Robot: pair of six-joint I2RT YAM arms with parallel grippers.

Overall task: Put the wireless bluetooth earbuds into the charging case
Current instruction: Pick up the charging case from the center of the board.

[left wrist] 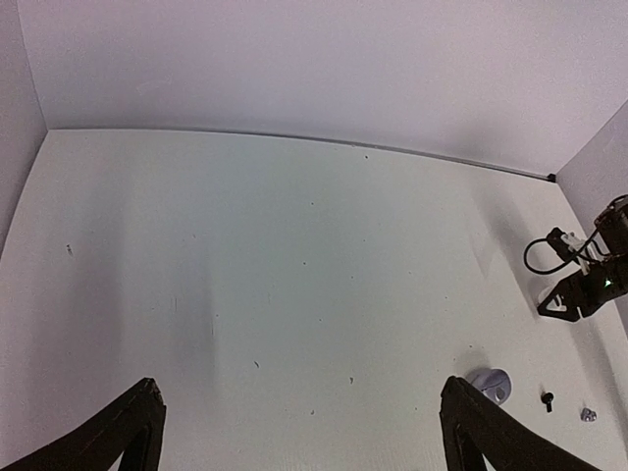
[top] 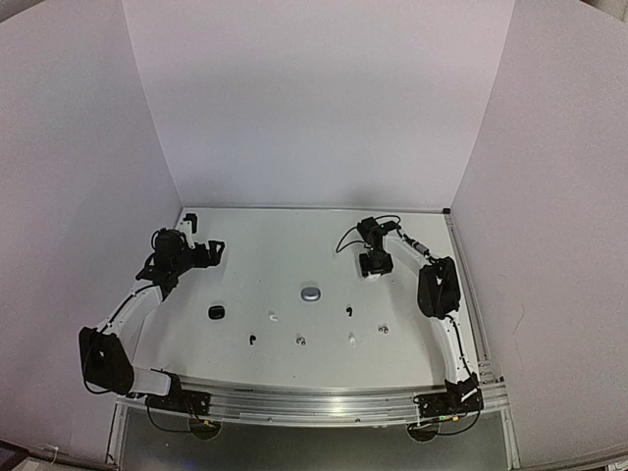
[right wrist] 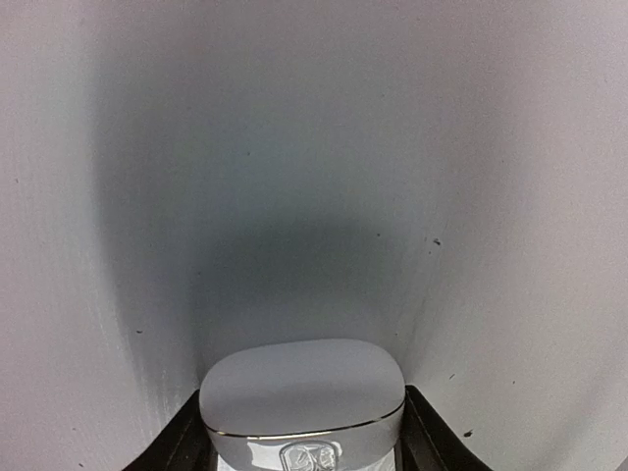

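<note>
The white counter [top: 294,235] was enclosed by white walls [top: 314,98]. The left gripper [left wrist: 299,385] was held wide apart above it, fingers cut off by the frame. The right gripper [top: 376,263] was clamped on a white case [right wrist: 302,388] — its lower edge cropped. The wireless bluetooth earbuds [top: 272,317] — six barely resolved specks — were scattered loose near a grey case [top: 311,293] and a black case [top: 216,312].

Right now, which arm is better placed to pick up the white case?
Right. The white case sits between the right gripper's fingers, seemingly touching both. The left gripper is open at the far-left side, with no case between its fingers.
</note>
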